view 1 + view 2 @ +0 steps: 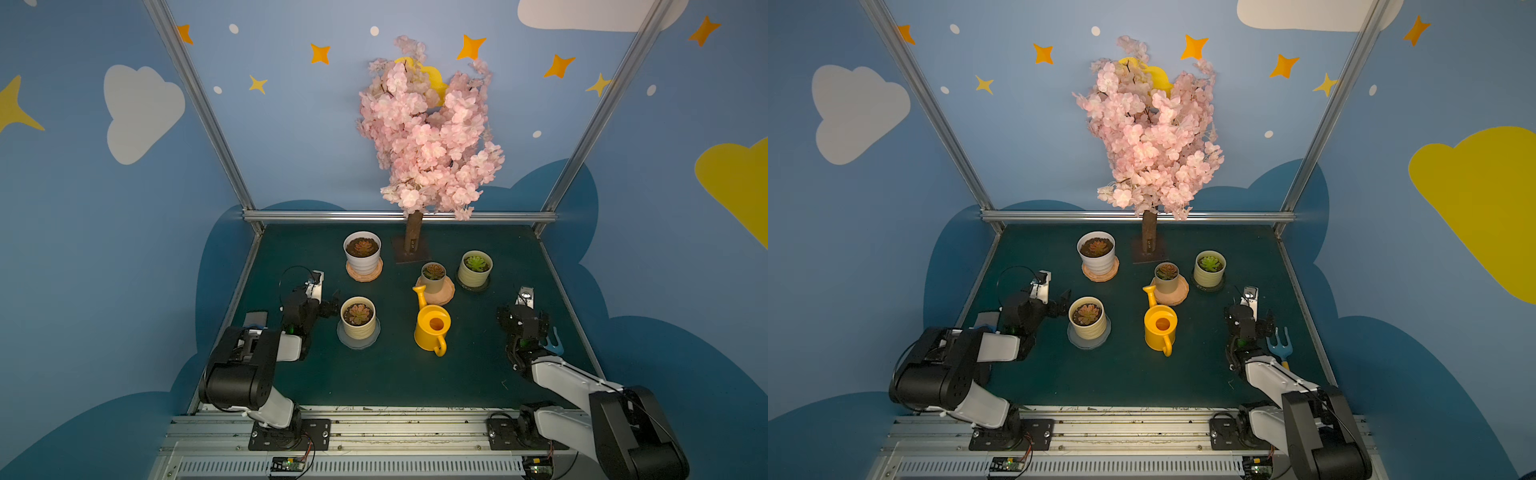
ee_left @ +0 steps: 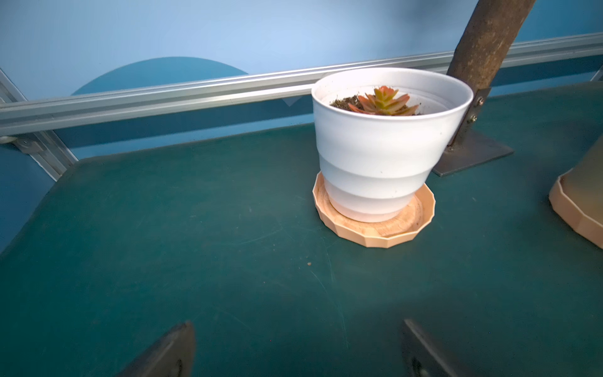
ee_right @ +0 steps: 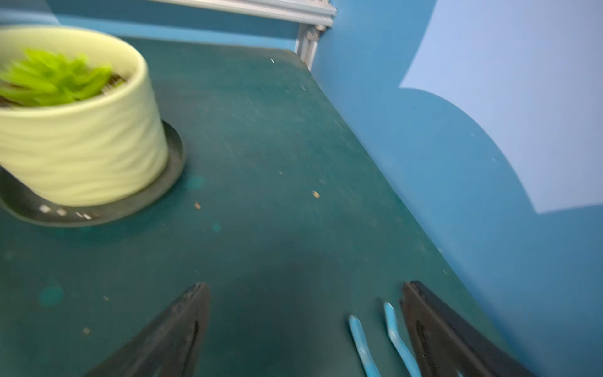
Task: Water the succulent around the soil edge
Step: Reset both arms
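A yellow watering can stands upright on the green table, spout toward the back, with neither gripper touching it. Several potted succulents surround it: a white pot at the back, a cream pot at the front left, a small grey pot just behind the can's spout, and a pale green pot at the back right. My left gripper is open and empty, just left of the cream pot. My right gripper is open and empty, right of the can.
A blue hand rake lies on the table by my right gripper, its tines near one finger. A pink blossom tree stands on a plate at the back centre. Saucers sit under the pots. Blue walls and aluminium rails close in the table.
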Available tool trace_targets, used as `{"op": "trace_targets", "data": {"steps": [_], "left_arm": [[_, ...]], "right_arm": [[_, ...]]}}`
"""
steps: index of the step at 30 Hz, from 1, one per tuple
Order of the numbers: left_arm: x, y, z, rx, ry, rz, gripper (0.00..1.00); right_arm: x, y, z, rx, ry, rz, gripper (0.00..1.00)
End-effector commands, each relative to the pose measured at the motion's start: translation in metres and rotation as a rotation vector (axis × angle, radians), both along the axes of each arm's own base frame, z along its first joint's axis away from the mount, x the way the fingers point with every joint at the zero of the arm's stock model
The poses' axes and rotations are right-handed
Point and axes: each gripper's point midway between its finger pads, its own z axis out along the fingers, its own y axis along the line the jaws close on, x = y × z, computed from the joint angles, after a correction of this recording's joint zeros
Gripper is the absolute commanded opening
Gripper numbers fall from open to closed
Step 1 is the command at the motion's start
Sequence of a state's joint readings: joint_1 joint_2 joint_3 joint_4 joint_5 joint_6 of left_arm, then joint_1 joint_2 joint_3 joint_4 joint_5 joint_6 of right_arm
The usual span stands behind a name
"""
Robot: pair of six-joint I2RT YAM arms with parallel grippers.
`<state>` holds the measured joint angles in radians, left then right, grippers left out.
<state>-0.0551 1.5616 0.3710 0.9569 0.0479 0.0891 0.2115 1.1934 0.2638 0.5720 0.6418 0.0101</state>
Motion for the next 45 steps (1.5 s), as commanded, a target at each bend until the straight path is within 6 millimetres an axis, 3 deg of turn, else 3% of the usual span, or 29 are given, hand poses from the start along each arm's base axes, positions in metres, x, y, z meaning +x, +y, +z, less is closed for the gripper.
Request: {"op": "trace_targets", "data": {"steps": [1,4,10,45], "left_arm": [[-0.002,0.003,-0.01,0.014,0.038,0.017,1.0],[-0.002,0.002,-0.009,0.015,0.033,0.014,1.0],[-0.002,0.003,-0.01,0.015,0.034,0.015,1.0],[-0.002,0.001,-0.01,0.014,0.037,0.007,1.0]], "right_arm": [[0.028,0.017,0.019,0.027,-0.114,0.104,0.96],[0.043,0.028,0.0,0.02,-0.069,0.167,0.96],[0.064,0.018,-0.013,0.121,0.032,0.172,0.96],[0.064,0.017,-0.017,0.148,0.07,0.197,0.96]]}}
